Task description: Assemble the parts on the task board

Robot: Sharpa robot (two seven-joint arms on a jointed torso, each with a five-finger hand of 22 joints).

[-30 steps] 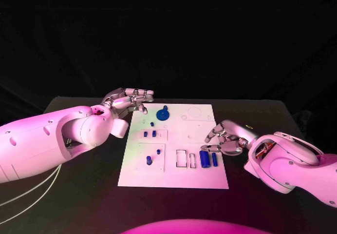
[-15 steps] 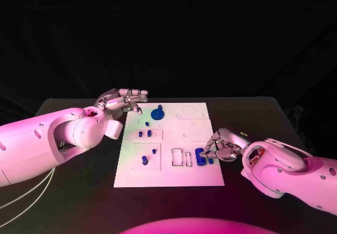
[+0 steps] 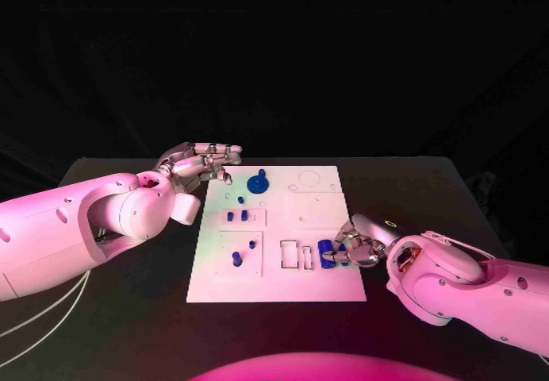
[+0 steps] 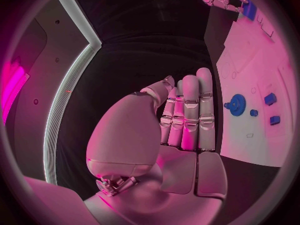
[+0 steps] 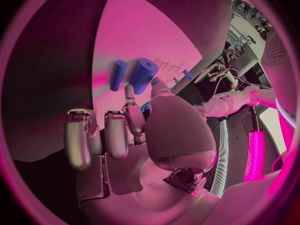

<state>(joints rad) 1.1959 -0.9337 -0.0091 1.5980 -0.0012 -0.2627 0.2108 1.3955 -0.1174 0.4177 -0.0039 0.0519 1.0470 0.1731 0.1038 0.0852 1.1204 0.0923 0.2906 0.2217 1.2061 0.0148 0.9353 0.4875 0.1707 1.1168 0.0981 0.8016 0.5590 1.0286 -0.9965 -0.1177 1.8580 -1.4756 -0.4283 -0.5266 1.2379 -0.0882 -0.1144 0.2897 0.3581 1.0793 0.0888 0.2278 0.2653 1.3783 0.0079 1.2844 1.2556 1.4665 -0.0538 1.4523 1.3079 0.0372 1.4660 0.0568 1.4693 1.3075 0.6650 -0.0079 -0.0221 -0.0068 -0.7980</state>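
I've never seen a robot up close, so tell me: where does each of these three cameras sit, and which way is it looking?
Head view: on the robot's head, looking down at the task board; both arms enter, left hand and right hand.
Left wrist view: behind the left hand, facing the blue gear.
Right wrist view: behind the right hand, facing the blue cylinder.
Shared: head and left wrist views both show the gear.

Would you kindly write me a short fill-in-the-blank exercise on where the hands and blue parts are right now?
1. The blue gear sits near the board's ____ edge.
2. The ____ hand reaches the thick blue cylinder.
3. The left hand hovers by the task board's far ____ corner.

Missing words: far; right; left
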